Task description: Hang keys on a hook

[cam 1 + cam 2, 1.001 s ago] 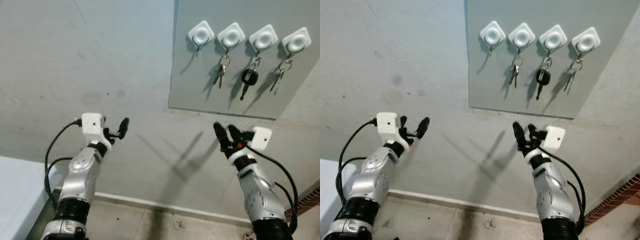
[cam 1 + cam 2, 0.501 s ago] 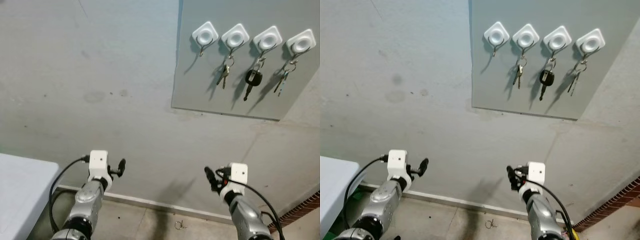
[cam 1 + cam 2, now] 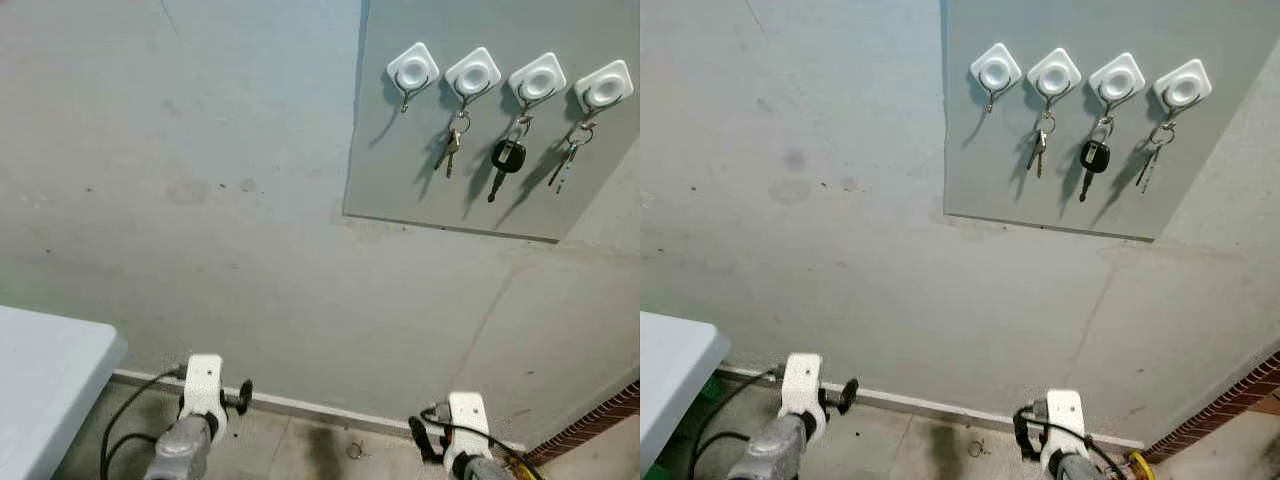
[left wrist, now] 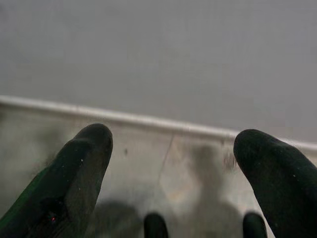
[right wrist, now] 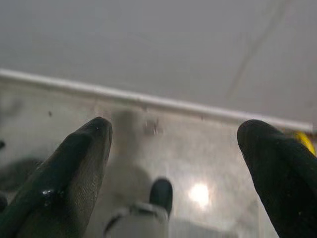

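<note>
A grey panel (image 3: 400,180) on the wall carries a row of white hooks. The leftmost hook (image 3: 413,68) is bare. A silver key bunch (image 3: 448,150), a black car key (image 3: 505,160) and another bunch (image 3: 562,165) hang from the other three. A small key ring (image 3: 355,452) lies on the floor by the skirting, seen blurred in the right wrist view as the ring (image 5: 151,128). My left gripper (image 3: 240,397) and right gripper (image 3: 420,440) hang low, far below the hooks. In the wrist views the left gripper (image 4: 173,163) and right gripper (image 5: 173,158) are open, holding nothing.
A white table corner (image 3: 40,370) juts in at lower left. A white skirting board (image 3: 300,405) runs along the foot of the grey wall. Red brickwork (image 3: 600,420) shows at lower right. The floor is pale and glossy.
Both arms have dropped from chest height near the wall to the bottom edge of the picture. The view has shifted slightly and more of the table has come into view.
</note>
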Robot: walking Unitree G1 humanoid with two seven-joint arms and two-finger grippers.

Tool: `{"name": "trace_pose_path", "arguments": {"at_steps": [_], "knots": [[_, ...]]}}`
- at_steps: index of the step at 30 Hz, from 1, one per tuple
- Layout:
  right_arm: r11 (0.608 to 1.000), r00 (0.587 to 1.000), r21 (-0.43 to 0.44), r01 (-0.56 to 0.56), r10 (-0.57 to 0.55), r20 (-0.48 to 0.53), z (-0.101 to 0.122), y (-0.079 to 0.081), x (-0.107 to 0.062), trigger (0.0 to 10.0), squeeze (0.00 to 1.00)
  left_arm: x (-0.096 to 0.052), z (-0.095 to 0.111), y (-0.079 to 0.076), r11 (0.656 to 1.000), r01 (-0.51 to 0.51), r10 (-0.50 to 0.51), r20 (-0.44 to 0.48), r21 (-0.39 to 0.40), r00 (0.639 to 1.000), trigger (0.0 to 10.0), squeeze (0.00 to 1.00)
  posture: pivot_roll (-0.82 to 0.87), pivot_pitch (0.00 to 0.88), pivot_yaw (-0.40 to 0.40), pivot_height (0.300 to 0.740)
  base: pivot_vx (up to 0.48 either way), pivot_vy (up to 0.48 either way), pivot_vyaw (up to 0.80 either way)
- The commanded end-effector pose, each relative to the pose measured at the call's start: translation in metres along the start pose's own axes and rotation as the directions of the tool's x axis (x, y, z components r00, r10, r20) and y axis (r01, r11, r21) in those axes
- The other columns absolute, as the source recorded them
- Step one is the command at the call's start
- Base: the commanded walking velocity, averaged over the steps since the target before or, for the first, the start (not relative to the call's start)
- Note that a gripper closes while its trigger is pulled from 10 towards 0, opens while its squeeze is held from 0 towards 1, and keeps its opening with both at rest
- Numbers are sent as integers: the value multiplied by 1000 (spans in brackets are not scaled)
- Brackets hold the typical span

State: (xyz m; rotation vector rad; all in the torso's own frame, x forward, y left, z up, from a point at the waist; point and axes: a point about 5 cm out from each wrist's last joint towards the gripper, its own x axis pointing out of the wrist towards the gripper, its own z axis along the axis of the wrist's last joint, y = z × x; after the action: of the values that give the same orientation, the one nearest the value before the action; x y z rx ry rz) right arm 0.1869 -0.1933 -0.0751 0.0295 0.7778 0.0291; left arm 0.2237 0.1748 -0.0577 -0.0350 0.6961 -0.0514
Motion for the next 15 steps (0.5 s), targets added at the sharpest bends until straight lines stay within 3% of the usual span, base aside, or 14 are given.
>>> {"name": "trace_pose_path", "arguments": {"at_steps": [1, 7, 15], "knots": [[1000, 1000, -1, 5, -5, -23, -5, 1, -1, 10000, 1000, -2, -6, 2, 1000, -14, 14, -30, 10, 999, 10000, 0, -52, 0, 12, 740, 0, 0, 0], [999, 990, 12, 46, -44, -134, -37, -4, -13, 10000, 1000, -11, -29, 8, 999, -33, 34, -98, 12, 995, 10000, 0, -61, 0, 17, 740, 0, 0, 0], [999, 984, -6, 43, -43, -174, -46, -2, -17, 10000, 1000, -13, -32, 10, 999, -40, 42, -106, 16, 994, 10000, 0, -57, 0, 16, 740, 0, 0, 0]]}}
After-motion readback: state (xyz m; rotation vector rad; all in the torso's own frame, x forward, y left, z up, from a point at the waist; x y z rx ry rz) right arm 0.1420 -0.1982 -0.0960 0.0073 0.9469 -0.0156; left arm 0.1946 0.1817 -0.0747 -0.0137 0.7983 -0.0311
